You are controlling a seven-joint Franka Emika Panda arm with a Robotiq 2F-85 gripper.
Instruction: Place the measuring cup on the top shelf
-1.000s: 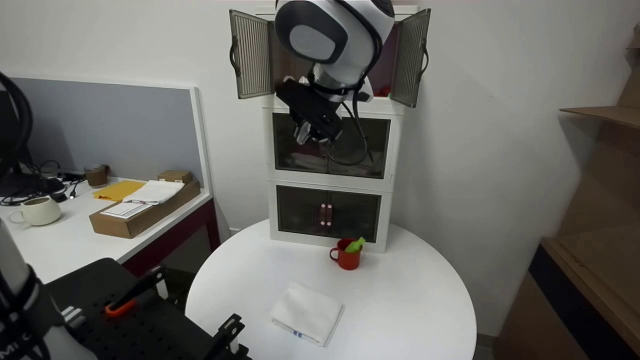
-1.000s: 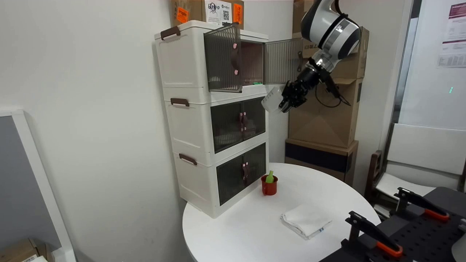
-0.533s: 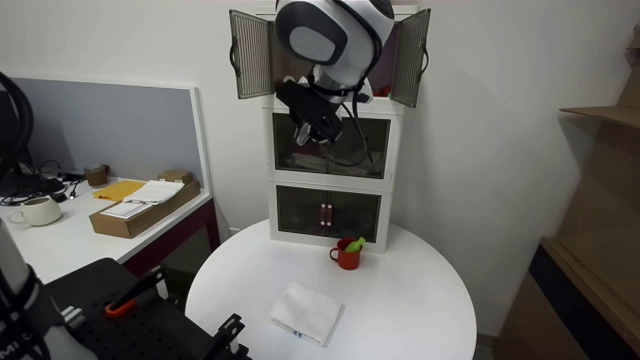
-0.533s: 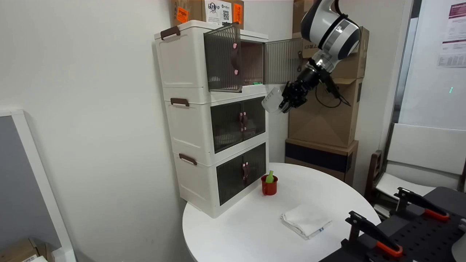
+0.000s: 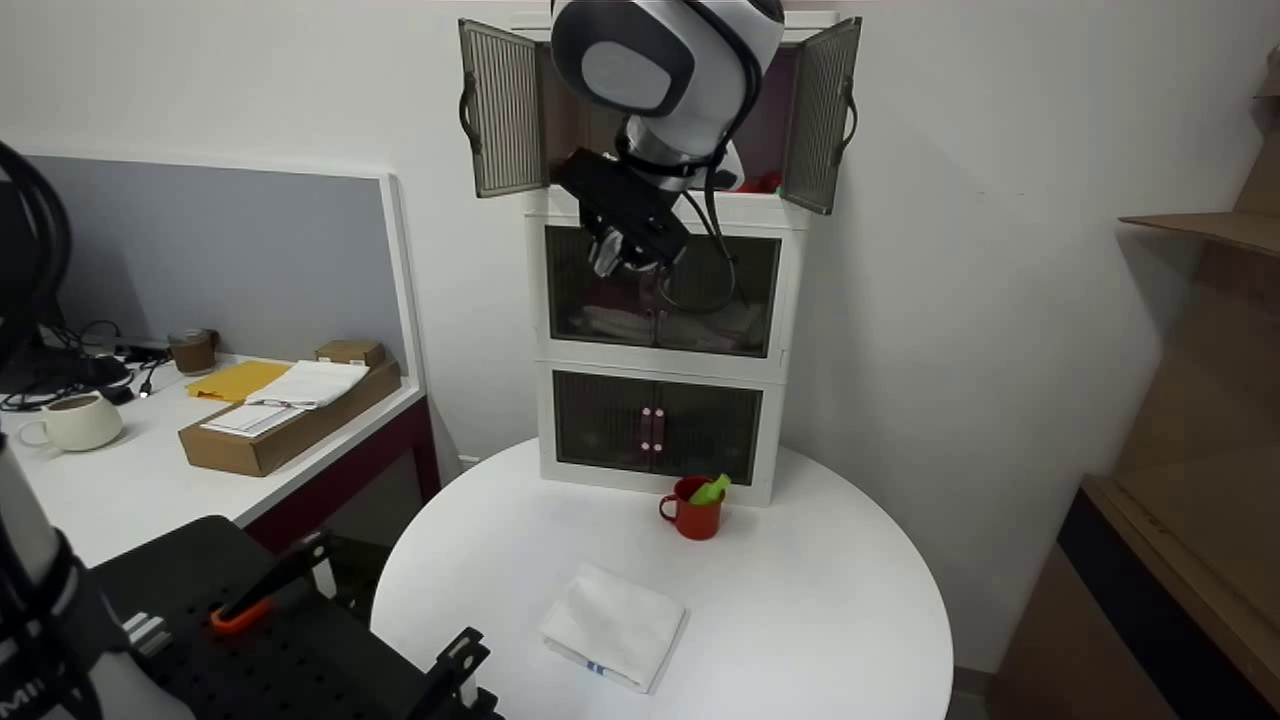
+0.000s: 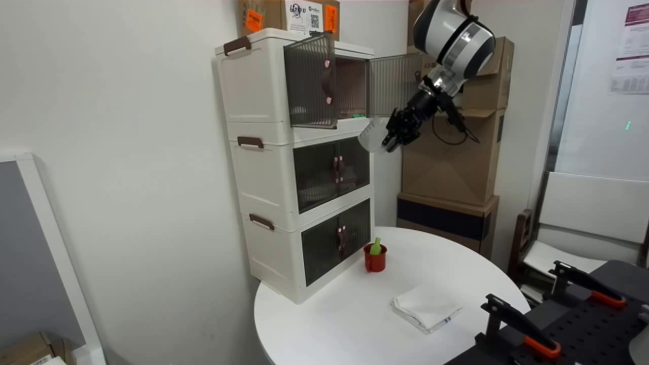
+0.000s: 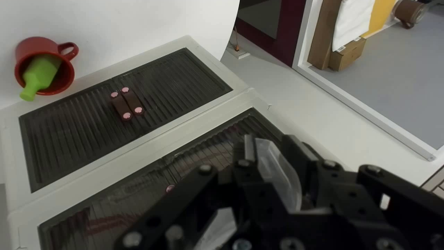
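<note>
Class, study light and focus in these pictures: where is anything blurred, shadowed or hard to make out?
Wrist view: the gripper is dark and out of focus, the red mug sharper; in an exterior view, a soft shadow lies on the wall below the cardboard flap; in an exterior view, the measuring cup shows only faintly.

In an exterior view, the cabinet [image 5: 660, 366] stands on the far edge of the table [image 5: 830, 600], the mug [image 5: 698, 518] just before its right half with an item [image 5: 711, 489] in it. Farther from that edge, left of the mug, lies the cloth [image 5: 615, 627]. The desk [image 5: 90, 505] is past the left edge, boxes [image 5: 1190, 400] past the right. The cup [image 6: 371, 135] is in the gripper [image 7: 270, 149], before the cabinet
</note>
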